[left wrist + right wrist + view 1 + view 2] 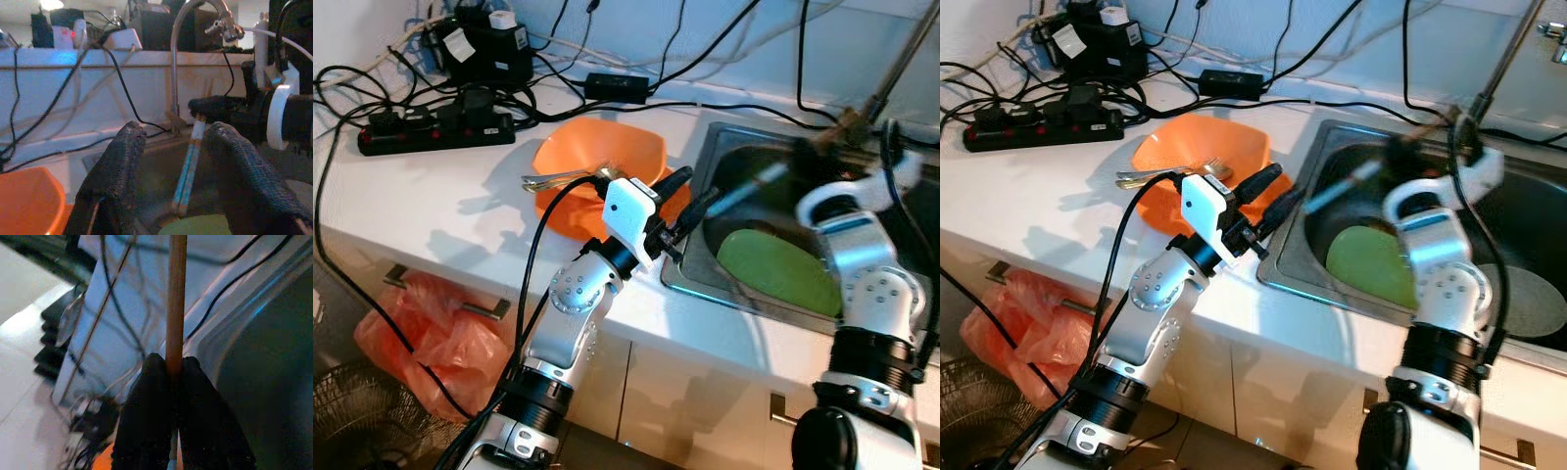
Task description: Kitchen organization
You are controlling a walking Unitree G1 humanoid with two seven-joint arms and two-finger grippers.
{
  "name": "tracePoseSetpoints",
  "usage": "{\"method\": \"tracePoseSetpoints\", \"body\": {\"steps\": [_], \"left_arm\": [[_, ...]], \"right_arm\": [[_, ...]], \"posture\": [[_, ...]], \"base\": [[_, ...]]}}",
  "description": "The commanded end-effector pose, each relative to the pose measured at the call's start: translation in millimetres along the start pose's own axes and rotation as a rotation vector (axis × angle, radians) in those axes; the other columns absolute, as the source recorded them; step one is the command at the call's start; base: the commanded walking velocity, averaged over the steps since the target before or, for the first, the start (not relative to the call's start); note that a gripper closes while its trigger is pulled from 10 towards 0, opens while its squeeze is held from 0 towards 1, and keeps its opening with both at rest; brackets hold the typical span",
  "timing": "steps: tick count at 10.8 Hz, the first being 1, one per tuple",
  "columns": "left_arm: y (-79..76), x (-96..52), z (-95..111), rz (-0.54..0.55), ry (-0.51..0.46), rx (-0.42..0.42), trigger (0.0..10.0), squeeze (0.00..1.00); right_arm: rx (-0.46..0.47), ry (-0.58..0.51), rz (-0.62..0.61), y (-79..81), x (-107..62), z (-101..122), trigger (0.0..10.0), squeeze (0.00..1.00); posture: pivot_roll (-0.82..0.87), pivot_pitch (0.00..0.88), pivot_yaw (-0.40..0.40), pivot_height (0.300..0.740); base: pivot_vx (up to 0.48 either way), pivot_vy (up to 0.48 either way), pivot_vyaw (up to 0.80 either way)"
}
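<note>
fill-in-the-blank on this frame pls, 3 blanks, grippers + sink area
1. The right gripper is shut on a pair of ____.
2. The fork rests across the ____ bowl on the counter.
3. The left gripper hangs open at the sink's edge, and the plate lying in the sink is ____.

Missing words: chopsticks; orange; green

The bowl [597,162] sits left of the sink [724,142], power strip [435,127] to the left of it.

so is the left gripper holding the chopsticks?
No. The right gripper is shut on the chopsticks over the sink; the left gripper is open.
</note>
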State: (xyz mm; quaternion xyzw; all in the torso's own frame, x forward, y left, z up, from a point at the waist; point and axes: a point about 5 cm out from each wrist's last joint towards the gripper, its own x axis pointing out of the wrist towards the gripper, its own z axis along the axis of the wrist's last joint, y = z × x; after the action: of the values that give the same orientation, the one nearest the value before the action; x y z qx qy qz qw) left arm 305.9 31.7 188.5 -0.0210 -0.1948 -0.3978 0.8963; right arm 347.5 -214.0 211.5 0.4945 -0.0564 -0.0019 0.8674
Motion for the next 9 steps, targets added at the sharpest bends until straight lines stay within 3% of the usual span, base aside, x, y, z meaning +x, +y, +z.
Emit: {"method": "tracePoseSetpoints", "body": {"steps": [1, 3, 4, 5, 6, 7, 9], "left_arm": [[-1.9, 0.9, 2.8, -0.042, 0.03, 0.011, 10.0, 1.0], [-0.5, -0.8, 2.1, -0.05, 0.087, 0.008, 10.0, 1.0], [-1.3, -2.5, 3.9, -0.087, 0.113, -0.04, 10.0, 1.0], [-3.2, -3.8, 2.3, -0.117, 0.143, -0.049, 10.0, 1.0], [-7.3, -7.6, -3.5, -0.18, 0.234, -0.068, 10.0, 1.0], [-10.2, -11.6, -8.3, -0.219, 0.326, -0.086, 10.0, 1.0], [-12.2, -16.3, -13.6, -0.247, 0.395, -0.121, 10.0, 1.0]], "right_arm": [[-0.125, -0.072, -0.083, -7.8, 2.5, 14.9, 0.0, 0.0], [-0.294, -0.105, -0.206, -24.7, 2.4, 23.8, 0.0, 0.0], [-0.516, -0.084, -0.27, -36.5, 1.7, 24.1, 0.9, 0.0], [-0.58, -0.068, -0.287, -42.1, 1.4, 22.6, 7.0, 0.0], [-0.716, -0.014, -0.321, -55.4, -0.2, 17.3, 10.0, 0.0], [-0.86, 0.046, -0.306, -60.8, -0.3, 9.6, 10.0, 0.0], [-0.92, 0.092, -0.279, -63.0, -0.6, 0.9, 10.0, 0.0]], "posture": [[0.04, 0.04, -0.029, 0.74], [0.05, 0.042, -0.03, 0.74], [0.05, 0.043, -0.031, 0.74], [0.05, 0.043, -0.031, 0.74], [0.05, 0.043, -0.031, 0.74], [0.05, 0.043, -0.031, 0.74], [0.05, 0.043, -0.027, 0.74]], "base": [[0.0, 0.0, 0.0], [0.0, 0.0, 0.0], [0.0, 0.0, 0.0], [0.0, 0.0, 0.0], [0.0, 0.0, 0.0], [0.0, 0.0, 0.0], [0.0, 0.0, 0.0]]}}
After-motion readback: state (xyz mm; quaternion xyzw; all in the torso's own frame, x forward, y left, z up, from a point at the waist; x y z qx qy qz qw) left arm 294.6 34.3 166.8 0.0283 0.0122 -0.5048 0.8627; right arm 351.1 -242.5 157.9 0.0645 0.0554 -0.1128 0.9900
